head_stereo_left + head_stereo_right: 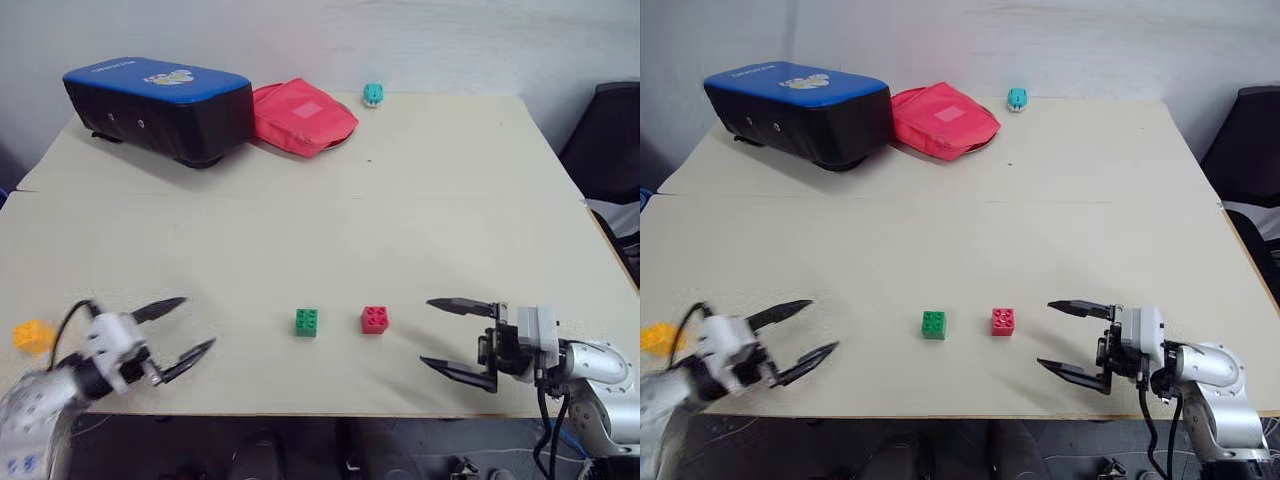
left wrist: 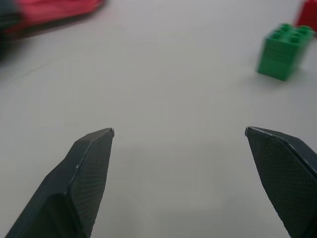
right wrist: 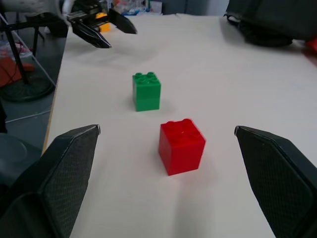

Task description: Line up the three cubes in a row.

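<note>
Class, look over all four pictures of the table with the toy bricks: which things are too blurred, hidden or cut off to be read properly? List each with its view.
- Yellow brick: head views, blurred at the picture's left edge; its resting spot is unclear. In the right wrist view the left claw partly hides it.
- Red brick: left wrist view, cut off by the corner.
- Red bag: left wrist view, blurred and cut off.
- Small teal toy: head views, too small to identify.
- Print on the blue-topped case: unreadable.

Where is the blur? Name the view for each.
Left eye view: the left gripper and yellow cube smear. Left wrist view: the red bag is streaked, the green cube soft. Right wrist view: the red cube is crisp.
</note>
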You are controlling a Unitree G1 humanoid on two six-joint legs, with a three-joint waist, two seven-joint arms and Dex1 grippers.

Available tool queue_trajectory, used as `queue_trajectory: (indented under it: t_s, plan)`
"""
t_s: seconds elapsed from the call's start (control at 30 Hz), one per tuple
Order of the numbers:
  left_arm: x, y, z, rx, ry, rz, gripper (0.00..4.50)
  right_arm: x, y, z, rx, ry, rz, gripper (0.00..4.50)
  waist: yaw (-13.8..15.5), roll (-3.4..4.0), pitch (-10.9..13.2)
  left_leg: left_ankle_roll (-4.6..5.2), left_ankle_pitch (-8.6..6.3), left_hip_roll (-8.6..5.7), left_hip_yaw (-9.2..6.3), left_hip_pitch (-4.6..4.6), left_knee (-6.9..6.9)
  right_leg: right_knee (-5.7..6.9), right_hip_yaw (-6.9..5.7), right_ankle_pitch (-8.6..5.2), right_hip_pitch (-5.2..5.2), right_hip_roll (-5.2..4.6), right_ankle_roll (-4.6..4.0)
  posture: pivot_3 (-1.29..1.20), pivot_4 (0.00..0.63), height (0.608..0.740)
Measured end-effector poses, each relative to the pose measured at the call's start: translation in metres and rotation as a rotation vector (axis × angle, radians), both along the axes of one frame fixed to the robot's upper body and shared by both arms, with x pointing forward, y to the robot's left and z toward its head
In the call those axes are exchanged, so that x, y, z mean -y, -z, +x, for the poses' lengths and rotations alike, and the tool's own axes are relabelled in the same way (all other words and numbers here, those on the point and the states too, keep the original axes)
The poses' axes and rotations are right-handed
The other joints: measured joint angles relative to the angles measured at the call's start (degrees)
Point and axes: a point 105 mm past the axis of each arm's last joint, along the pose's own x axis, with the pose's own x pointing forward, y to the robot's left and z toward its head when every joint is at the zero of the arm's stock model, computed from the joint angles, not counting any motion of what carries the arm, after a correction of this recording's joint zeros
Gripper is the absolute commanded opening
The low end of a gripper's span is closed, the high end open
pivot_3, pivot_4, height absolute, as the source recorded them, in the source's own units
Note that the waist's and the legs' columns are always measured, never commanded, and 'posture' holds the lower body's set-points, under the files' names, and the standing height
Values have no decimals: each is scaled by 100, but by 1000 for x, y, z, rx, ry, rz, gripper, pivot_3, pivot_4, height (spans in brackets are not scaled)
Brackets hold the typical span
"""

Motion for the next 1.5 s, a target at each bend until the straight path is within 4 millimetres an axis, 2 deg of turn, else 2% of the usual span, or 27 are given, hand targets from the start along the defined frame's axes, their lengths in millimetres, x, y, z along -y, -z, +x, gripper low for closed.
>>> queue_trajectory:
  t_s: [0.1,0.2,0.27,0.33,0.4,0.53,0.7,0.77,0.87,1.0,1.1,1.23,1.37,1.5]
  plan:
    - [-24,5,-23,22,-270,-68,4467,-4,-5,3,26,-15,16,4500,46,-3,0,7,-1,-4,-6,3,5,-6,-3,5,9,2,8,0,150,740]
    - [-54,15,-56,67,-627,-167,4467,-5,-7,3,33,-29,25,4500,46,-6,2,28,-16,-5,-7,36,-2,-41,-2,10,64,5,16,0,150,740]
    - [-82,21,-85,108,-911,-218,4467,-7,-7,3,28,-46,23,4500,62,-14,4,33,-25,-8,-8,75,-16,-63,-3,10,102,5,16,0,150,740]
    - [-97,19,-101,154,-1062,-265,4467,-9,-9,5,32,-62,21,4500,52,-12,3,40,-28,-18,8,82,-35,-72,12,14,103,-2,23,0,150,740]
    - [-102,19,-107,180,-1131,-301,4467,-10,-7,6,23,-69,20,4500,47,-10,2,45,-30,-23,20,89,-49,-84,22,15,105,-3,26,0,150,740]
    - [-104,13,-94,216,-1164,-367,4467,-13,-9,10,32,-90,20,4500,67,-4,2,42,-29,-23,27,86,-65,-101,25,17,99,-2,29,0,150,740]
    - [-110,-4,-45,207,-1077,-382,4467,-15,-7,11,24,-100,20,4500,57,-15,-3,26,-18,-15,24,96,-63,-85,22,16,102,5,28,0,150,740]
    - [-115,-6,-33,187,-1066,-376,4467,-16,-5,11,18,-102,24,4500,22,-15,-3,18,-13,-15,27,99,-62,-77,24,15,100,5,27,0,150,740]
    - [-123,0,-17,130,-1057,-335,4467,-19,-4,11,13,-110,26,4500,-14,-14,-3,-14,5,-14,28,98,-64,-73,24,14,95,6,25,0,150,740]
    - [-135,11,-9,82,-1093,-325,4467,-21,-3,11,10,-104,35,4500,-29,-18,-5,-17,7,-12,28,96,-65,-73,22,14,94,4,25,0,150,740]
    - [-139,16,-3,52,-1092,-343,3888,-22,-2,9,9,-102,35,4500,-26,-18,-5,-19,8,-13,27,96,-65,-72,21,14,94,1,25,0,150,740]
    - [-140,21,0,30,-1069,-351,2692,-23,1,5,2,-97,58,4500,-24,-28,-11,-19,8,-13,27,96,-65,-72,20,14,95,-1,25,0,150,740]
    - [-136,18,4,42,-1027,-360,1512,-29,-6,2,37,-110,120,4500,-21,-28,-11,-22,10,-12,24,97,-67,-70,17,14,94,0,25,0,150,740]
    - [-121,0,17,121,-850,-426,1504,-39,-19,-3,82,-138,188,4500,-22,-29,-12,-25,11,-13,24,95,-67,-67,16,14,92,-2,25,0,150,740]
